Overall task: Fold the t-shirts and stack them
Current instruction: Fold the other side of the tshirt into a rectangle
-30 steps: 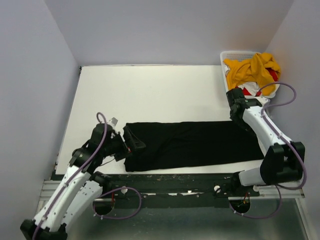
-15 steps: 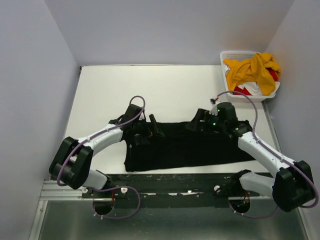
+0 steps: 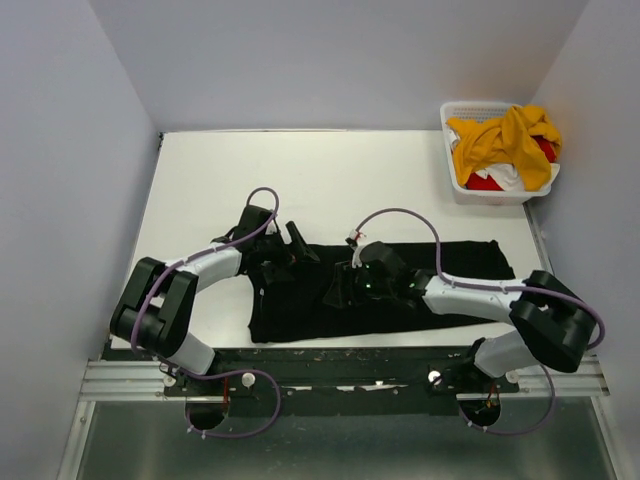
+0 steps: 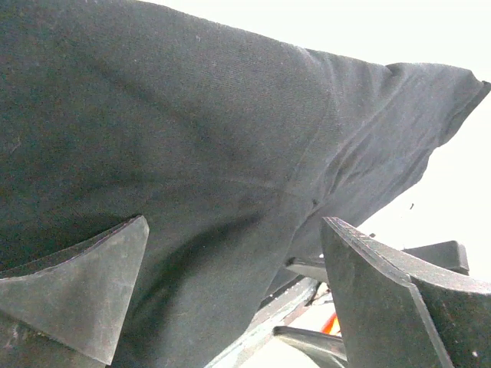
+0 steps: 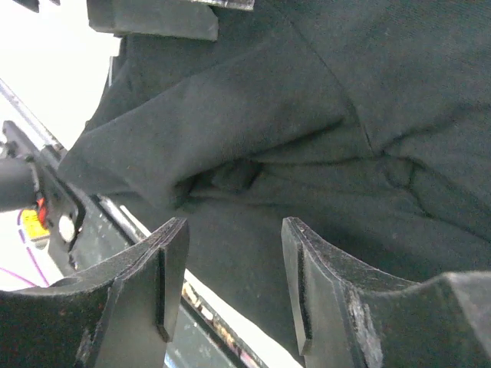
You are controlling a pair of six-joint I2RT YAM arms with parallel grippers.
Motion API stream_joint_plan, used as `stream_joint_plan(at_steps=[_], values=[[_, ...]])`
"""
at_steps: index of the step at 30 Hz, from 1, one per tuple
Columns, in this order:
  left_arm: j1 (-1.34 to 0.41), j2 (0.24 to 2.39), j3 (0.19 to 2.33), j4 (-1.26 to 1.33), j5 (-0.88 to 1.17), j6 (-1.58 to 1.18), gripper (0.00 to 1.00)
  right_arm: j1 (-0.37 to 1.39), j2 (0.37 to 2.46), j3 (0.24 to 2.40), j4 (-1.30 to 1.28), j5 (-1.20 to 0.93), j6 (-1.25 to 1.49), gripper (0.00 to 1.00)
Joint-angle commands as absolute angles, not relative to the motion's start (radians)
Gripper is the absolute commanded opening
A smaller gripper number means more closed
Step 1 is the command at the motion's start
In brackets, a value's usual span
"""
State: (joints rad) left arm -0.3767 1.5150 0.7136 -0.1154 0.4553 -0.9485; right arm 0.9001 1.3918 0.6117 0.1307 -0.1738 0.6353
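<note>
1. My left gripper (image 4: 234,230) was spread wide and pinched nothing. Black cloth filled the gap between its fingers in the left wrist view.
2. From above, that left gripper (image 3: 292,250) sat over the left end of the black t-shirt (image 3: 300,315), at its far edge. I could not tell whether the fingertips touched the cloth.
3. My right gripper (image 5: 230,230) was also spread, its two fingers apart over a rumpled fold of the same shirt, gripping nothing.
4. In the top view, the right gripper (image 3: 337,290) was near the middle of the shirt, a little to the right of my left one. My right forearm lay across the right half of the cloth.
5. The black t-shirt lay flat in a long band along the near edge of the bench (image 3: 300,180), closer to the right side than the left.
6. A white basket (image 3: 455,150) stood at the far right corner of the bench, well apart from both grippers.
7. In it were heaped the mustard-yellow t-shirt (image 3: 500,140) on top, with the red t-shirt (image 3: 485,183) and the white t-shirt (image 3: 507,176) showing beneath.
</note>
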Motion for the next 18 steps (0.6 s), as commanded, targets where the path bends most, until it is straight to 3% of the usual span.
stream_joint_plan(at_steps=[1,18], values=[[-0.359,1.564,0.694,-0.078,0.492,-0.926,0.99,0.961,1.504,0.694,0.18,-0.071,0.626,0.57],[-0.357,1.577,0.675,-0.059,0.494,-0.935,0.99,1.02,1.656,0.781,0.137,0.122,0.611,0.47]])
